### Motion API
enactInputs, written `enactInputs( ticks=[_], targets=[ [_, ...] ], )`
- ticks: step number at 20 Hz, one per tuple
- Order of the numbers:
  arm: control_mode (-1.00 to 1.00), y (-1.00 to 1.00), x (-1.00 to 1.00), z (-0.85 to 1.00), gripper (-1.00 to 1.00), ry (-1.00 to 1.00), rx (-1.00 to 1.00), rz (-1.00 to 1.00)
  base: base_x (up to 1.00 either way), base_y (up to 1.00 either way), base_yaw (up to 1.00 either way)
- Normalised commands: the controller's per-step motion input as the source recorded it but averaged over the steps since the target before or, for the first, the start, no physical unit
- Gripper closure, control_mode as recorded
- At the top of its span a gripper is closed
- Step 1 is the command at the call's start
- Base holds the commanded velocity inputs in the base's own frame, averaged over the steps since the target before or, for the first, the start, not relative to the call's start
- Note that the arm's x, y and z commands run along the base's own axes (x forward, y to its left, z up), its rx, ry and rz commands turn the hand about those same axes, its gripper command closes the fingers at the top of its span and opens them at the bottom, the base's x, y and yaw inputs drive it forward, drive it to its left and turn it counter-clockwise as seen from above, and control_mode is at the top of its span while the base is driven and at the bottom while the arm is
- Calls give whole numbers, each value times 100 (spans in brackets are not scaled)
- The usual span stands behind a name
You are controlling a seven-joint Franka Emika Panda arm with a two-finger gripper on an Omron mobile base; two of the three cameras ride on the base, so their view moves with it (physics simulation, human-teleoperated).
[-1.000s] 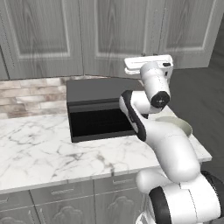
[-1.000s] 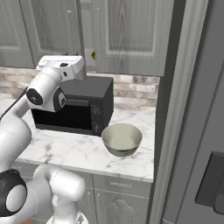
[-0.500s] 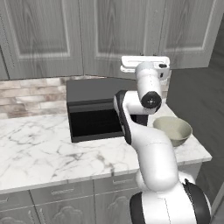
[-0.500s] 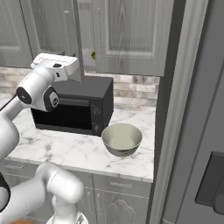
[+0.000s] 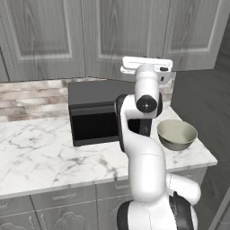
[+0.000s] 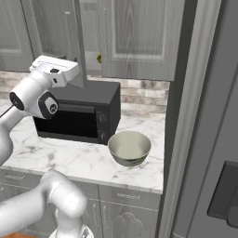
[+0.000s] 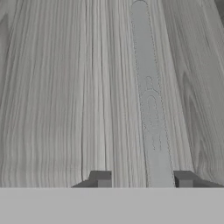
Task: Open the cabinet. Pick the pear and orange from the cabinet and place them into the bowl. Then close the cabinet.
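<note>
The gripper [image 7: 143, 179] stands open at the cabinet [image 7: 65, 87] door's handle [image 7: 151, 100], above a marble counter [image 5: 40, 152] with bowl [image 5: 176, 134] and microwave [image 6: 81, 116]

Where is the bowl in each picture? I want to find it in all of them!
Left base view: the bowl sits at the right on the marble counter, beside the arm.
Right base view: the bowl sits in the middle.
Hand view: cabinet door wood.
Shared landmark: the black microwave beside it.

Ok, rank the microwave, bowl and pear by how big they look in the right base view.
1. microwave, clearly largest.
2. bowl, much smaller, though nearer the camera.
3. pear, a tiny yellow-green sliver in the cabinet gap, mostly hidden.
</note>
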Motion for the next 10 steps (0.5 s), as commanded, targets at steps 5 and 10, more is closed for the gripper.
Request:
enactInputs(
  ticks=[5, 10],
  targets=[
    [-100, 39, -4, 15, 100, 0, 0, -1, 0, 0, 0],
    [-100, 52, -4, 32, 100, 0, 0, 0, 0, 0, 0]
  ],
)
